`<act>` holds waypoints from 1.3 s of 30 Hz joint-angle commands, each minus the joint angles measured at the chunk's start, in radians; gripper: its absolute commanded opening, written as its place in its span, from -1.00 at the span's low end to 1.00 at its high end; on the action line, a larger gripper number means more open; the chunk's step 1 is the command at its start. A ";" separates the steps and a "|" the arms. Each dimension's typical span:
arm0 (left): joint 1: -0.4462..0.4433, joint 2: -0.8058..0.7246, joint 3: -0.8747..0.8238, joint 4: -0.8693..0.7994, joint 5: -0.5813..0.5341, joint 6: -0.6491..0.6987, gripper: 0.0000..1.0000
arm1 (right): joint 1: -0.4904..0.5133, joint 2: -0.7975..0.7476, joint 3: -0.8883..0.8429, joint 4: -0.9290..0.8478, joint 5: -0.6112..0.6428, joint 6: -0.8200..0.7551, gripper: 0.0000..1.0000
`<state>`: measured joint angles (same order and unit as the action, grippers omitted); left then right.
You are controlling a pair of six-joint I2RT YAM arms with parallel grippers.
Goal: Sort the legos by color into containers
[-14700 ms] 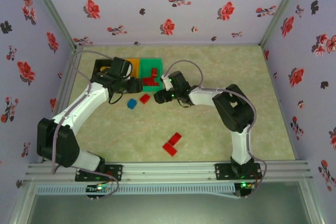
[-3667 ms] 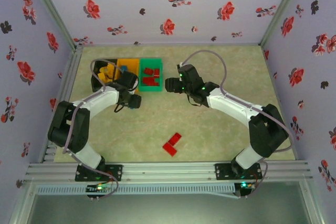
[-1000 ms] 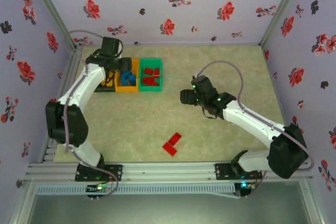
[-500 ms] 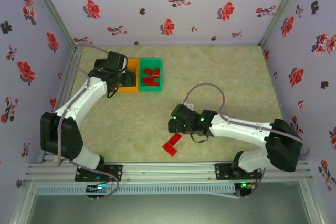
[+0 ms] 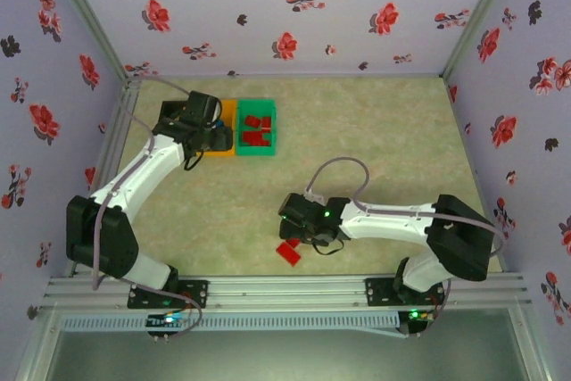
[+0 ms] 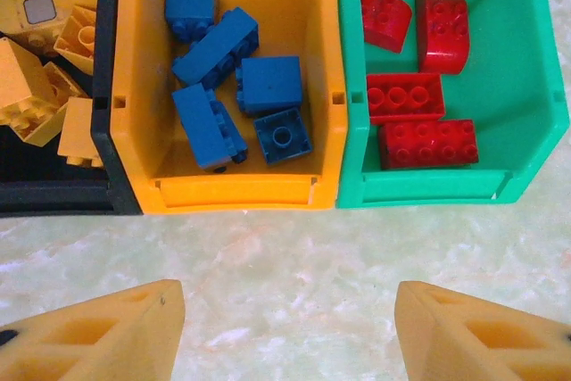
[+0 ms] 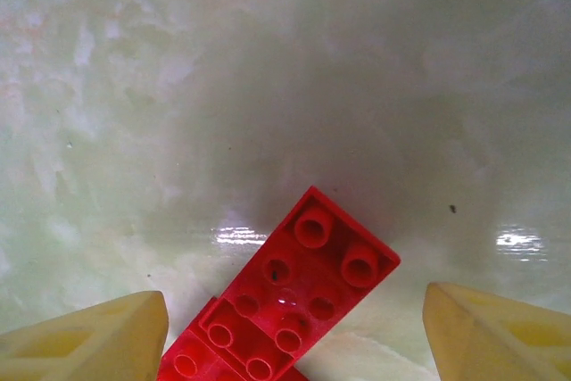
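Note:
Two red legos point(image 5: 288, 252) lie overlapping on the table near the front edge. My right gripper point(image 5: 292, 223) hangs just over them. In the right wrist view the upper red brick point(image 7: 312, 274) lies between the open fingers point(image 7: 89, 341) without touching either one. My left gripper point(image 6: 290, 327) is open and holds nothing, over bare table just in front of the containers. The black bin point(image 6: 53, 195) holds yellow legos point(image 6: 36, 95). In the orange bin point(image 6: 232, 192) are blue legos point(image 6: 210, 42). Red legos point(image 6: 406, 95) lie in the green bin point(image 6: 428, 189).
The bins stand side by side at the back left, the green bin point(image 5: 256, 152) rightmost and the left arm point(image 5: 147, 167) over the others. Flowered walls close in the table on three sides. An aluminium rail point(image 5: 285, 287) runs along the near edge.
My right gripper has swept from mid-table toward the near edge and now sits over the red legos. My left gripper has drawn back from above the bins to their near side.

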<state>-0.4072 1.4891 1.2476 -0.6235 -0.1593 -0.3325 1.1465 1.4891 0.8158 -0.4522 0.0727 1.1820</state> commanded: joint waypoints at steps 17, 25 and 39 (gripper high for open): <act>-0.010 -0.050 0.026 -0.062 -0.046 0.012 0.29 | 0.001 0.117 0.070 -0.011 -0.005 -0.042 0.20; -0.011 -0.056 0.027 -0.070 -0.052 0.015 0.28 | -0.023 0.148 0.089 -0.046 0.010 -0.081 -0.05; -0.015 -0.094 0.005 -0.070 -0.051 0.002 0.28 | -0.144 0.135 0.231 -0.113 0.106 -0.351 -0.41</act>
<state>-0.4145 1.4353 1.2480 -0.6773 -0.1848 -0.3313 1.0225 1.6310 0.9867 -0.5385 0.1165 0.9302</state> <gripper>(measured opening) 0.640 0.319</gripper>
